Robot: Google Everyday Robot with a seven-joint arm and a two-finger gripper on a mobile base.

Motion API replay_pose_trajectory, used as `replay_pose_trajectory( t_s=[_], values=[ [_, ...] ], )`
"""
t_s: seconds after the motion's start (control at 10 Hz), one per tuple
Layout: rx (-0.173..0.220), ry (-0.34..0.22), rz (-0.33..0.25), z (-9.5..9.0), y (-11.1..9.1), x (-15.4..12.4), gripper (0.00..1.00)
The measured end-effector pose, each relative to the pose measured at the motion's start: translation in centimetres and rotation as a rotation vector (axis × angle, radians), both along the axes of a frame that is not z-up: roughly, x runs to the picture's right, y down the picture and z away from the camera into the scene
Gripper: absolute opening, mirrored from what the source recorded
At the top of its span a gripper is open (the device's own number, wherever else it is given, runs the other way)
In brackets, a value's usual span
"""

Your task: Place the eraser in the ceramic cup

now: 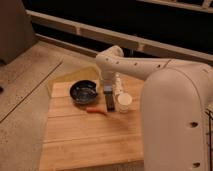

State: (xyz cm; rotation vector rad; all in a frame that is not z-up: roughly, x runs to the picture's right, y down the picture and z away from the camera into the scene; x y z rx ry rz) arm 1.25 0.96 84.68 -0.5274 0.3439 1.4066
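The white ceramic cup stands upright on the wooden table, right of the dark bowl. The eraser, a narrow dark bar, sits between bowl and cup, just left of the cup. A blue-grey block sits right behind it. My gripper hangs from the white arm just behind the cup and beside the block, pointing down. Whether it touches the eraser cannot be told.
A wide dark glossy bowl stands at the table's back left. A thin red chili lies in front of the bowl and eraser. My large white arm and body cover the table's right side. Speckled floor lies to the left.
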Motion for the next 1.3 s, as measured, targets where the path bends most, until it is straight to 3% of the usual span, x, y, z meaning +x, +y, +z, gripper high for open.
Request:
replay_pose_trajectory(
  t_s=[0.2, 0.9, 1.3],
  values=[
    [-0.047, -0.007, 0.028, 1.6, 1.2, 0.4, 0.65],
    [-0.195, 0.004, 0.025, 5.4, 4.9, 1.9, 0.65],
    [-0.282, 0.02, -0.013, 7.2, 7.1, 1.7, 0.65]
  ],
)
